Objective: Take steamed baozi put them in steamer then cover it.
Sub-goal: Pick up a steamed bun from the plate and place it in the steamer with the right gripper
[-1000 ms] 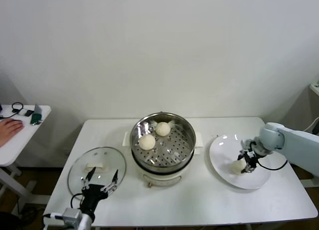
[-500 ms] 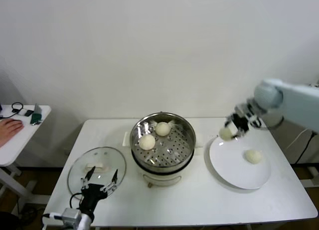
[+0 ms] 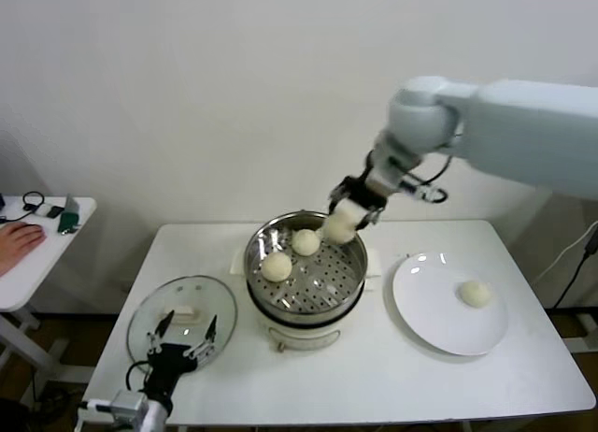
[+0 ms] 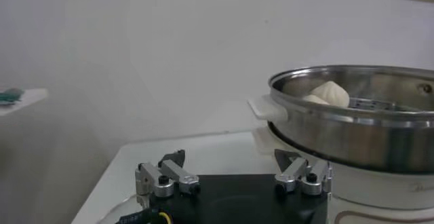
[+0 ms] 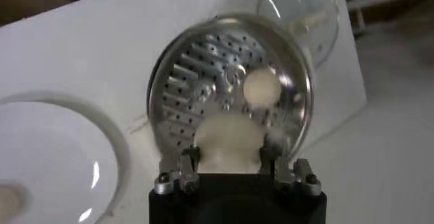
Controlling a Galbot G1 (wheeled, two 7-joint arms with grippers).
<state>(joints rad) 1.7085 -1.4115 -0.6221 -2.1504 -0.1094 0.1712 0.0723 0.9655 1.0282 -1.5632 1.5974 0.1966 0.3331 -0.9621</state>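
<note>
My right gripper (image 3: pixel 344 221) is shut on a cream-white baozi (image 3: pixel 339 226) and holds it above the far right rim of the steel steamer (image 3: pixel 348 284); the right wrist view shows that baozi (image 5: pixel 229 142) between the fingers, over the perforated floor (image 5: pixel 196 76). Two baozi (image 3: pixel 276 266) (image 3: pixel 306 241) lie in the steamer. One more baozi (image 3: pixel 476 294) sits on the white plate (image 3: pixel 432 306). The glass cover (image 3: pixel 166 320) with its cream handle (image 3: pixel 183 312) lies flat on the table left of the steamer. My left gripper (image 3: pixel 184 339) is open, held well above the cover's near edge.
A side table (image 3: pixel 37 254) at the far left holds small items, and a person's hand (image 3: pixel 17 237) rests on it. The steamer sits on a white pot base (image 3: pixel 304 338). The table's front edge (image 3: pixel 374 421) runs close below the plate and the cover.
My right gripper lifted a baozi off the plate and carried it left and up to above the steamer's rim. One baozi stays on the plate. The left arm barely moved.
</note>
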